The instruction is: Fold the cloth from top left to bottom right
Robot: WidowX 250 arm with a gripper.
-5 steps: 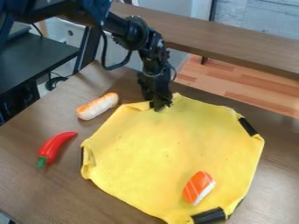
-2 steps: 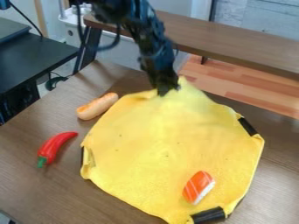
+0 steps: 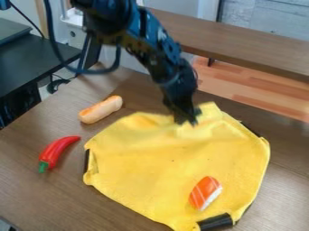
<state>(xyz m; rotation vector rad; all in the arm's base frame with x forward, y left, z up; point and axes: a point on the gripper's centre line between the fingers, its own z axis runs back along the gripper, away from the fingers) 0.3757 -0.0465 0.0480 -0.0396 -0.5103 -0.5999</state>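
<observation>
The gripper [image 3: 186,121] hangs over the far edge of the yellow cloth [image 3: 163,171], shut on a bunched piece of it. Around the fingertips the cloth is lifted and creased, with one fold peaking just right of the gripper. The near part of the cloth lies flat on the table. An orange and white sushi piece [image 3: 206,193] rests on the cloth's lower right part. Black tape shows at the cloth's left, right and bottom corners.
On the brown table [image 3: 36,198], left of the cloth, lie a red pepper [image 3: 57,153] and a bread roll or hot dog toy [image 3: 100,109]. A wooden bench [image 3: 241,45] runs behind the table, and a dark side table [image 3: 36,58] stands at the upper left.
The gripper first rose with the far cloth edge, then came right and toward the camera. The cloth's far edge has been drawn inward and creased; the sushi, pepper and roll have stayed put.
</observation>
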